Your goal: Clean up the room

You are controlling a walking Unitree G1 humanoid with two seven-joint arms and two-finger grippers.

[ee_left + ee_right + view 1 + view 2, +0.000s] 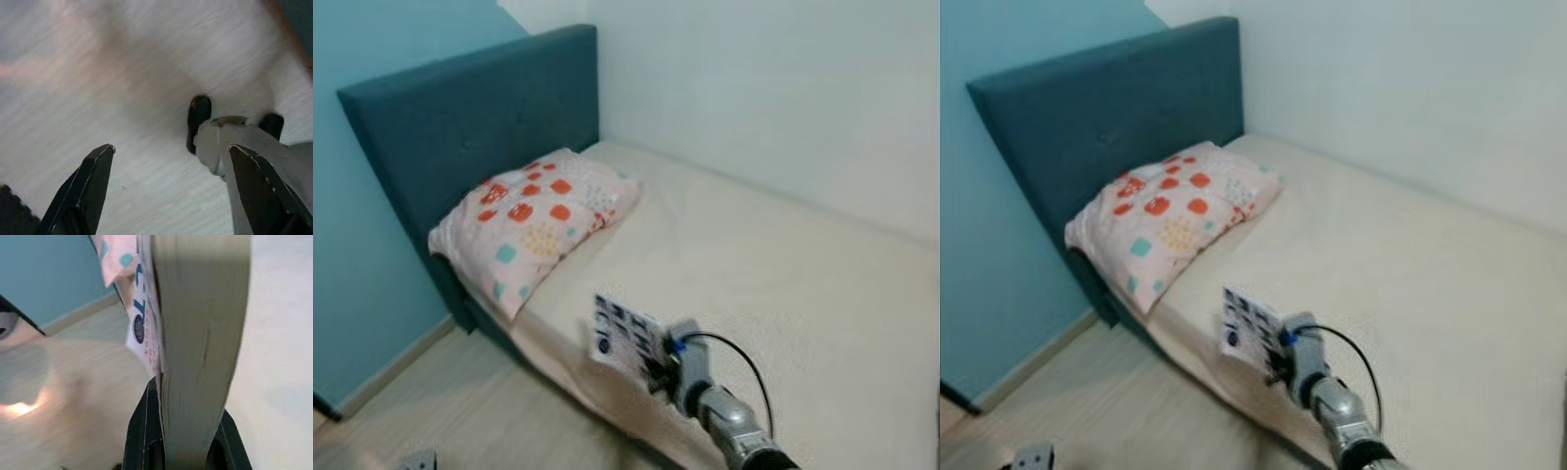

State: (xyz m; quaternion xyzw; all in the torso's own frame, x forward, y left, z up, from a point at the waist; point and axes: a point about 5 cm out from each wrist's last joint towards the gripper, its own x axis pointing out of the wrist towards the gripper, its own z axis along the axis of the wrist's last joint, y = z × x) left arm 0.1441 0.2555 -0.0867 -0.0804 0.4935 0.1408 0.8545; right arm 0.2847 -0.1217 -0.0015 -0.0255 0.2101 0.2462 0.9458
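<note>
- Head views: looking down at a single bed with a plain cream mattress, pushed against a pale white wall and topped by a dark teal padded headboard.
- Lying at the head end, just beside the headboard, a soft pink pillow printed with red and turquoise squares, one corner overhanging the mattress edge.
- Reaching up from the lower edge, the silver right arm with a black cable looping off its wrist, positioned over the near side of the mattress, well apart from the pillow.
- Holding upright in the right gripper a thick white-covered book with dark blue printed shapes, hanging above the mattress edge and the pale wood-grain floor.
- Showing a turquoise side wall behind the headboard.
- Right wrist view: gripping the book between two black fingers, clamped tight on either side of its cream page block, cover print facing the floor side, pillow corner visible beyond.
- Left wrist view: pointing the left gripper down at the blurred pale floor, its two black fingers spread wide with nothing between them.
- Passing behind one finger, a whitish rounded part with two black tips, too blurred to identify.
</note>
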